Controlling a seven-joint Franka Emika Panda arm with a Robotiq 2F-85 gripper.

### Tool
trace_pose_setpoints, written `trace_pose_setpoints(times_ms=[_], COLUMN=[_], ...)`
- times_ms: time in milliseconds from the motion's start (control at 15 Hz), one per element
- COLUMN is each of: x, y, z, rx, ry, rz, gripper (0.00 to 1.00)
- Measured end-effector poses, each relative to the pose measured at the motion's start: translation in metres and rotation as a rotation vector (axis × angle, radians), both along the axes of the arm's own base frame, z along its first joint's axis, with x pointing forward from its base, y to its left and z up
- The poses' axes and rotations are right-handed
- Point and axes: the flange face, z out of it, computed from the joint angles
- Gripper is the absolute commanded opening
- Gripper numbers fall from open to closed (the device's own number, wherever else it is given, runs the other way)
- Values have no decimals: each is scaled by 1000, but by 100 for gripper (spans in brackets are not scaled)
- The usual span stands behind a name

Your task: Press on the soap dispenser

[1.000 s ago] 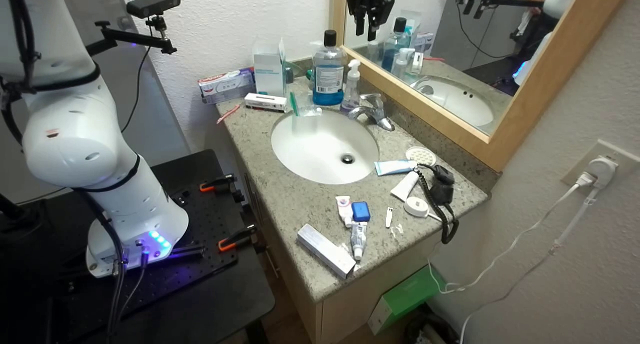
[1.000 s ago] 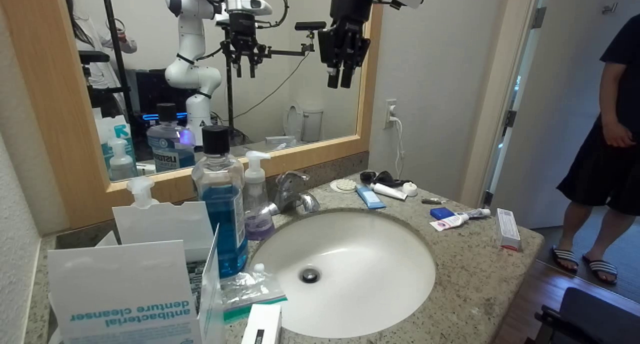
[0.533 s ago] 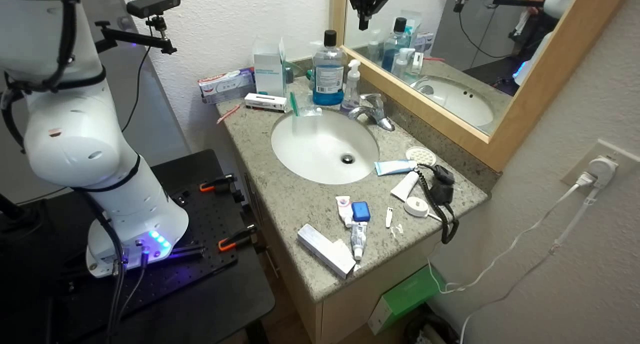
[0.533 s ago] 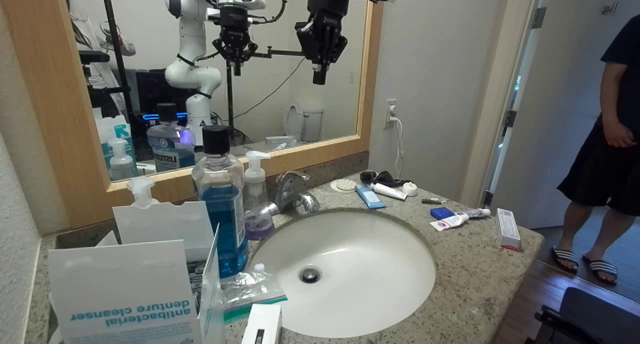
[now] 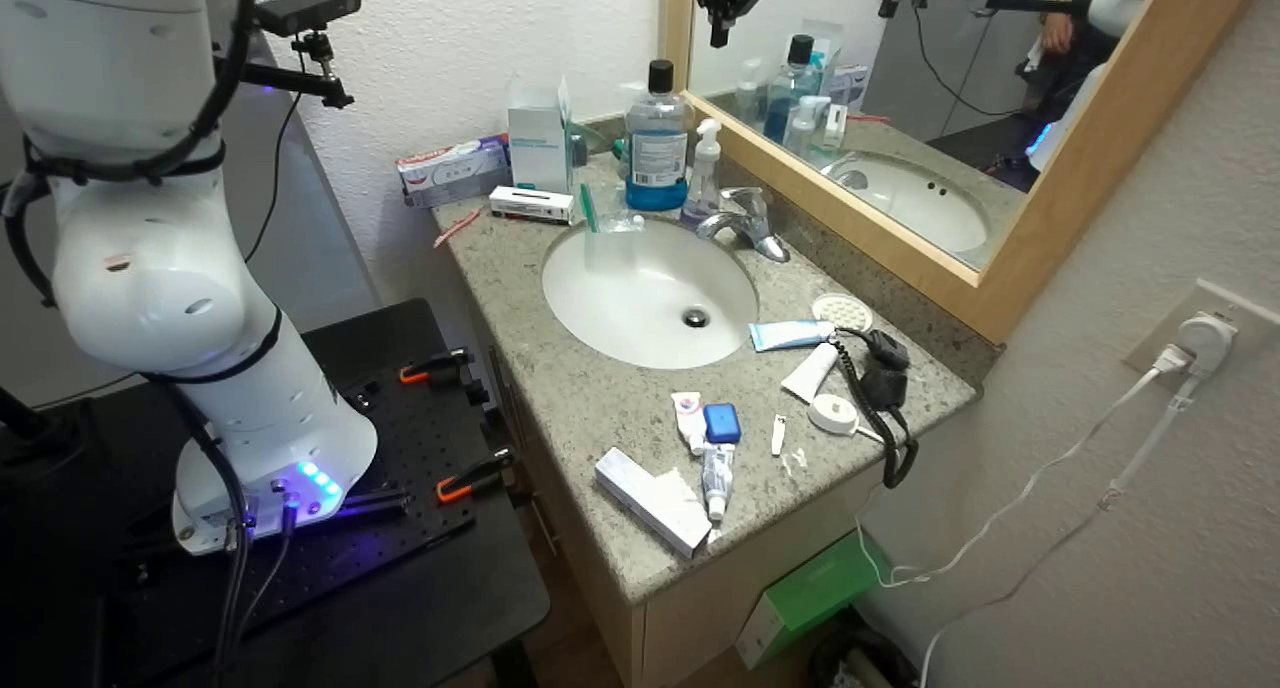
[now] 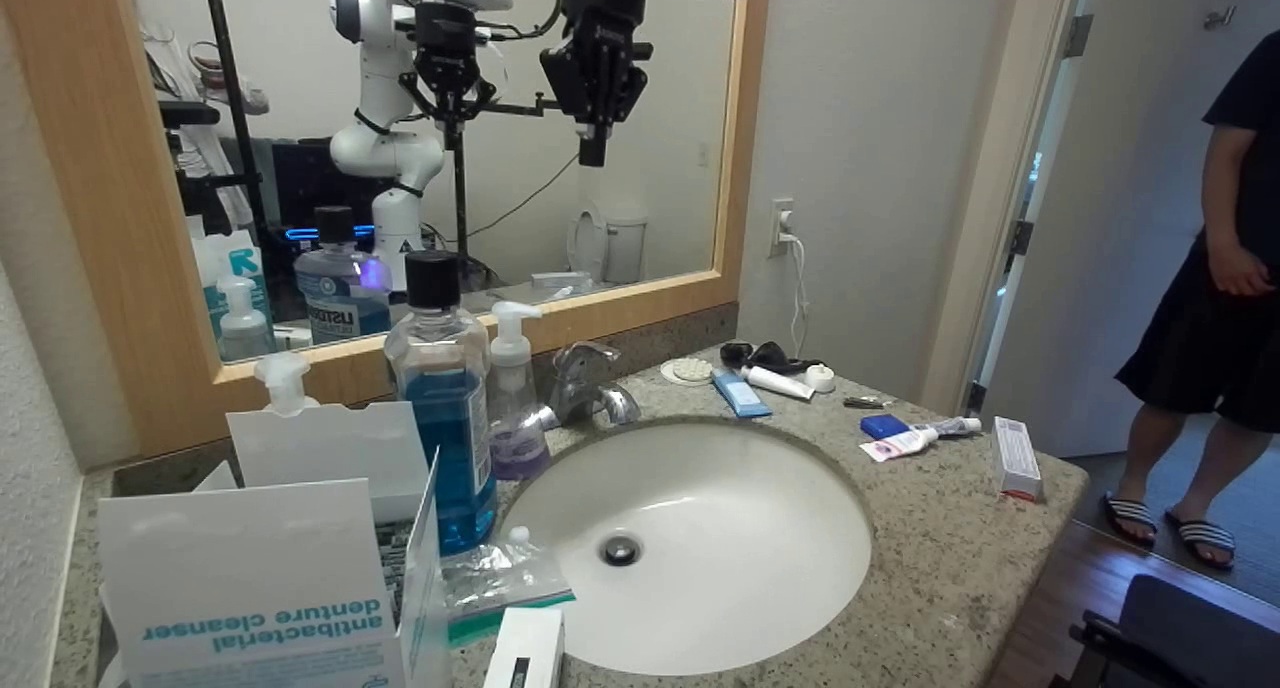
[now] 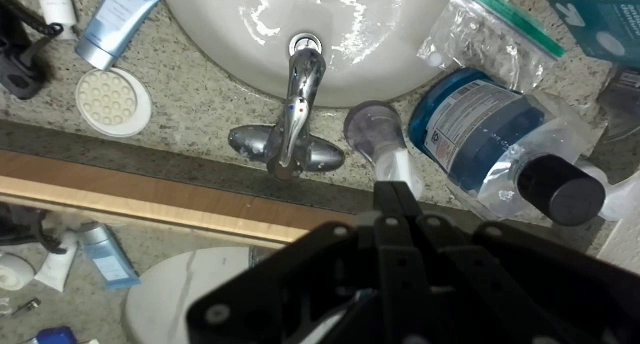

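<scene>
- Wrist view: the soap dispenser (image 7: 372, 126) is a small clear bottle with pale purple liquid low inside and a white pump top (image 7: 397, 169). It sits near the shiny faucet (image 7: 294, 129), at 3 o'clock from it. A big bottle of blue liquid (image 7: 477, 134) is just beside the dispenser, also at 3 o'clock.
- Both exterior views show the dispenser standing upright on the speckled counter (image 6: 930, 543), by the edge of the round sink (image 6: 720, 568). In an exterior view its spout (image 6: 530, 312) points to 3 o'clock, and the sink is at 4 o'clock from it.
- Only the wrist view shows a red dot (image 7: 301, 110) and a blue dot (image 7: 291, 107) on the faucet.
- In an exterior view, and only there, a person (image 6: 1190, 318) in black shorts and striped sandals stands at 2 o'clock from the sink.
- In an exterior view, and only there, a green box (image 5: 820, 593) is lower than the counter top, at 5 o'clock from the sink.
- In the wrist view the two fingers (image 7: 386, 199) of the gripper (image 7: 396, 194) are side by side, their tips touching each other.
- In both exterior views the gripper hangs high up, well apart from the pump top, between 12 and 1 o'clock from it.
</scene>
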Motion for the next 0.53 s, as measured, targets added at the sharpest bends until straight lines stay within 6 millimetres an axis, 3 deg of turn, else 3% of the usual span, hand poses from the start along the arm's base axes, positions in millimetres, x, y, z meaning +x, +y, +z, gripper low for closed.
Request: trace_pose_setpoints(times_ms=[533], x=[16], y=[25], z=[3], rx=[5], ry=[13], rz=[36], gripper=[0])
